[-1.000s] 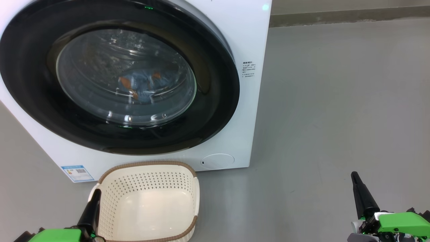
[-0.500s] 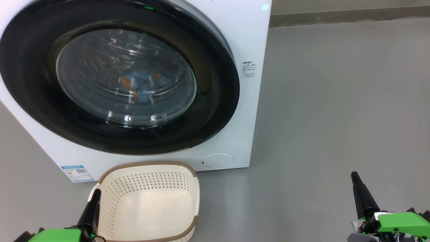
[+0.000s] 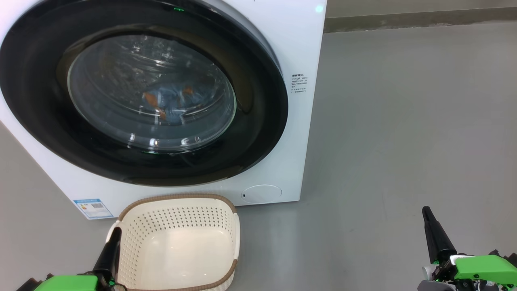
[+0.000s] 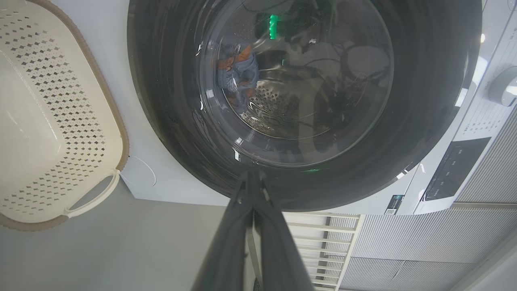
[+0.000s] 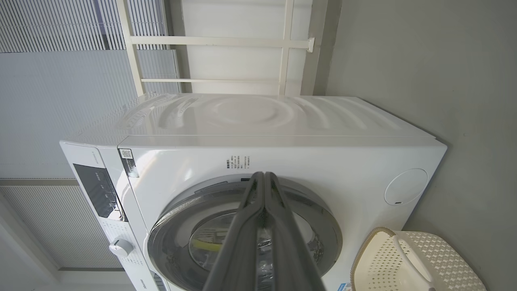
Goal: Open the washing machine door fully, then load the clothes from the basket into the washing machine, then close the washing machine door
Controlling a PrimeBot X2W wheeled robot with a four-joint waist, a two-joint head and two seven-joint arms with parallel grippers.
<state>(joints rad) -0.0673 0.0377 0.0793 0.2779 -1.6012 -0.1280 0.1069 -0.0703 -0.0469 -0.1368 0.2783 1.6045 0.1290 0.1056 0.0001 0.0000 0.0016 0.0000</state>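
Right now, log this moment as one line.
washing machine door: closed | clothes: loaded | basket: empty | left tool: shut | right tool: shut

Bright even light, sharp focus, glare on door glass (image 3: 151, 93)

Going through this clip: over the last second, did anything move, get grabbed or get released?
Nothing visibly changed. The washing machine door stayed shut with the clothes behind its glass, the basket stayed empty in front of it, and the left gripper and right gripper stayed shut, low and holding nothing.
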